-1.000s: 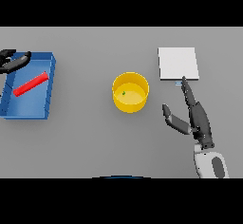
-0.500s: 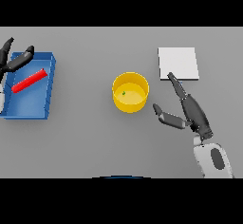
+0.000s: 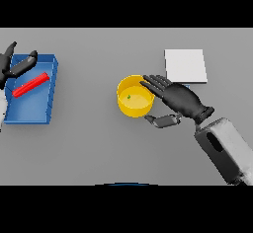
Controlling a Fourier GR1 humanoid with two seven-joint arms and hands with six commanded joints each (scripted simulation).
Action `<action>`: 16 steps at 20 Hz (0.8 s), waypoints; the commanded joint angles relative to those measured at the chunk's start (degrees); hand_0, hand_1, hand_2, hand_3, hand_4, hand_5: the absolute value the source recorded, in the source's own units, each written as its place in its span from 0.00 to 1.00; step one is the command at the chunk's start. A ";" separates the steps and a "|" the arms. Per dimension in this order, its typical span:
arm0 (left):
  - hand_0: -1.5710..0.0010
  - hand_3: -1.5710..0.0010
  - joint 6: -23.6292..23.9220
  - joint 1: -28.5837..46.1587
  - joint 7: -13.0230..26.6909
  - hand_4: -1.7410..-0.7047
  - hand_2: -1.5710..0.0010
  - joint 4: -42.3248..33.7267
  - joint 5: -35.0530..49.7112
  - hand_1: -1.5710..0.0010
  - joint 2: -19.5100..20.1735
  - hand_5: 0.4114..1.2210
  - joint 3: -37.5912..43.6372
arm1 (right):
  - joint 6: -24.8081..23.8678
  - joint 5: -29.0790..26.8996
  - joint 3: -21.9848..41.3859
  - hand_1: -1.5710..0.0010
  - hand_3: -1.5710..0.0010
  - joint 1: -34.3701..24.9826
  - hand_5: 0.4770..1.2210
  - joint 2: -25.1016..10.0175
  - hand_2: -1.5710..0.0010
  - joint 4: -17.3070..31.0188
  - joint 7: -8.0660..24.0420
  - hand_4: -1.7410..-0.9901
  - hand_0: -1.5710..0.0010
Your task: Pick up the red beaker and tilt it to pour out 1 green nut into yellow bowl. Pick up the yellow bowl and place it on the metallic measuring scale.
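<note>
The yellow bowl (image 3: pixel 132 98) stands at the table's middle with one green nut (image 3: pixel 128 97) inside. My right hand (image 3: pixel 180 100) is open right beside the bowl's right side, its fingers reaching over the rim and its thumb low at the bowl's near right. The red beaker (image 3: pixel 30 85) lies on its side in the blue tray (image 3: pixel 34 111) at the far left. My left hand (image 3: pixel 12 66) is open above the tray's far left corner, clear of the beaker. The metallic measuring scale (image 3: pixel 185 65) is a flat pale square behind my right hand.
The blue tray's raised walls stand at the table's left edge. The scale lies a short way to the right of and behind the bowl.
My right hand has moved left from near the scale to the bowl's right side, fingers spreading over its rim. My left hand has stayed above the tray's far left corner.
</note>
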 commanded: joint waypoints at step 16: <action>1.00 1.00 -1.21 -0.25 -1.52 0.91 1.00 1.58 0.23 1.00 1.06 0.36 0.76 | 11.25 9.37 13.61 1.00 1.00 -17.55 0.27 2.90 1.00 19.19 -5.00 0.75 1.00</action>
